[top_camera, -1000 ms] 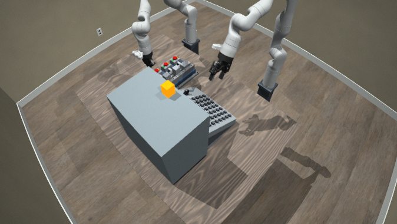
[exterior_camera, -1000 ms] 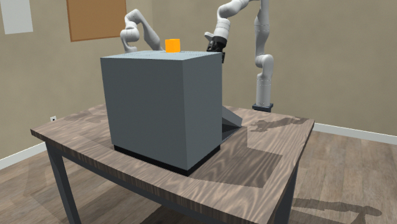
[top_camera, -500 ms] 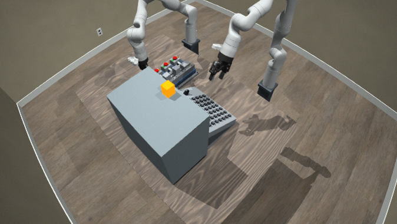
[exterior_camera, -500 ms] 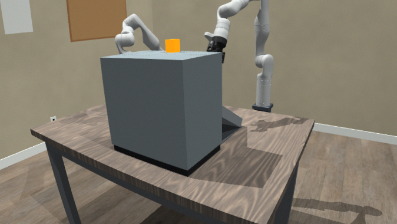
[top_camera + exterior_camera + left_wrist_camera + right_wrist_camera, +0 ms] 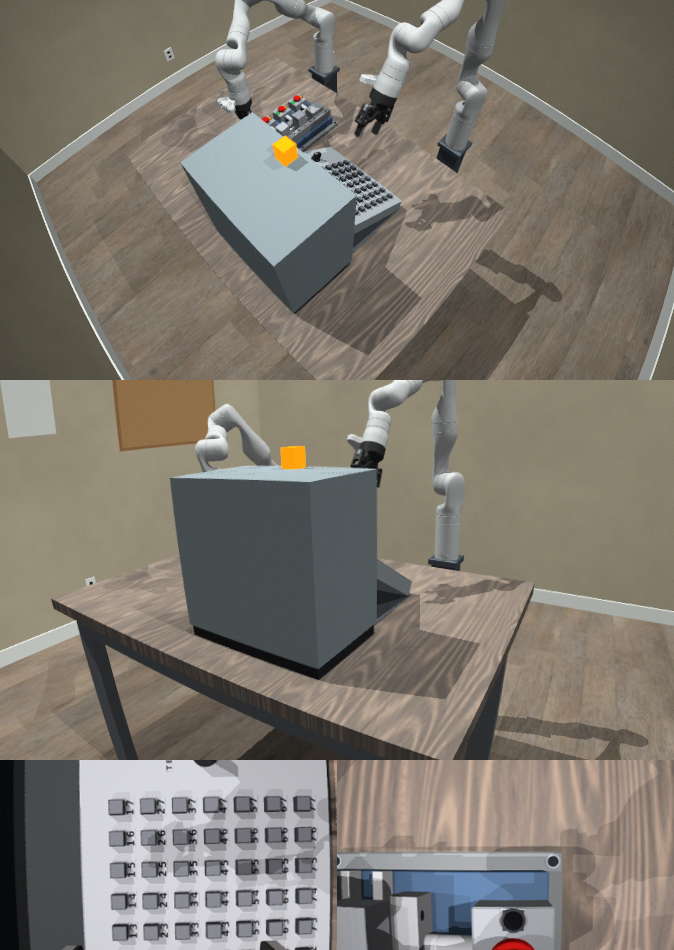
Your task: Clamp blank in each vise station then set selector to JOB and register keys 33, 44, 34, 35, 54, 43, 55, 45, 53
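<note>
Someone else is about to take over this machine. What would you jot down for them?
Left hand: open, above the keypad, holding nothing.
Right hand: shut, near the vise block; its fingertips are out of sight.
Orange lamp: on top of the cabinet, bright orange; probably lit.
Done: can't confirm any clamping or key entry from here.
Left: check all four stations for clamped blanks and overhang, check the selector, then, in JOB with the lamp out, enter the nine keys.

Matt grey cabinet (image 5: 265, 185) (image 5: 250, 555), wood-grain table (image 5: 198, 200) (image 5: 400, 680) (image 5: 464, 802).
</note>
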Controlling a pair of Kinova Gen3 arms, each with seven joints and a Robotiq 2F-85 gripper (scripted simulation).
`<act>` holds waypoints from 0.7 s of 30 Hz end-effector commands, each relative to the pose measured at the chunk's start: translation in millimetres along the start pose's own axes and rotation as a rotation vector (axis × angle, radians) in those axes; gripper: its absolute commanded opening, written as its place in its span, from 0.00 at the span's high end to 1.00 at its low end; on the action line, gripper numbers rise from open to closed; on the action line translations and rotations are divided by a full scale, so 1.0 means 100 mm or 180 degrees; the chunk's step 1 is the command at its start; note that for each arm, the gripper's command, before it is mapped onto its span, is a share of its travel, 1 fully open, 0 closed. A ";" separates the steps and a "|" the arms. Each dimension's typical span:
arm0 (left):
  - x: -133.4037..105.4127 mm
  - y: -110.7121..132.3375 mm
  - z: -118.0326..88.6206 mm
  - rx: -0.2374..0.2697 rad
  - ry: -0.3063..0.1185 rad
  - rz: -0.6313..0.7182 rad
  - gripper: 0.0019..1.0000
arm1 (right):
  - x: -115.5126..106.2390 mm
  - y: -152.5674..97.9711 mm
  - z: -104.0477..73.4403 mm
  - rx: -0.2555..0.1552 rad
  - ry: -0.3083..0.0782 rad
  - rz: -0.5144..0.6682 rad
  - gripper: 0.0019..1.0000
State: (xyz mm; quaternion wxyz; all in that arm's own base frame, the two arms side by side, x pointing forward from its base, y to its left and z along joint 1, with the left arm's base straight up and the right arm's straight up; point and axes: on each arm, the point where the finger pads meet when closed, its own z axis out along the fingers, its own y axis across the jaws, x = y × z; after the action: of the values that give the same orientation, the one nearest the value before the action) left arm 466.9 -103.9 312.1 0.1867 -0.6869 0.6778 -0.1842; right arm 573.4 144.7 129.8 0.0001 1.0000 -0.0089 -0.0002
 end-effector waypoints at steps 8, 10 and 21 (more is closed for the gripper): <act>0.00 -0.01 -0.01 0.0005 0.0002 -0.0001 0.00 | 0.00 0.00 0.10 0.0001 0.0007 0.0000 0.90; 0.00 -0.01 -0.01 0.0005 0.0002 -0.0001 0.00 | 0.00 0.00 0.11 0.0001 0.0007 0.0000 0.90; 0.00 -0.01 -0.01 0.0005 0.0002 -0.0001 0.00 | 0.00 0.00 0.03 0.0001 0.0007 0.0000 0.90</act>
State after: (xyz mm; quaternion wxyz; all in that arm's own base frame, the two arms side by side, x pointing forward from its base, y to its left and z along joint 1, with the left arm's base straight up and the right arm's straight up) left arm 466.9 -103.9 312.1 0.1867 -0.6869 0.6778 -0.1842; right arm 573.3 144.5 118.3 0.0004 1.0000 -0.0090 -0.0006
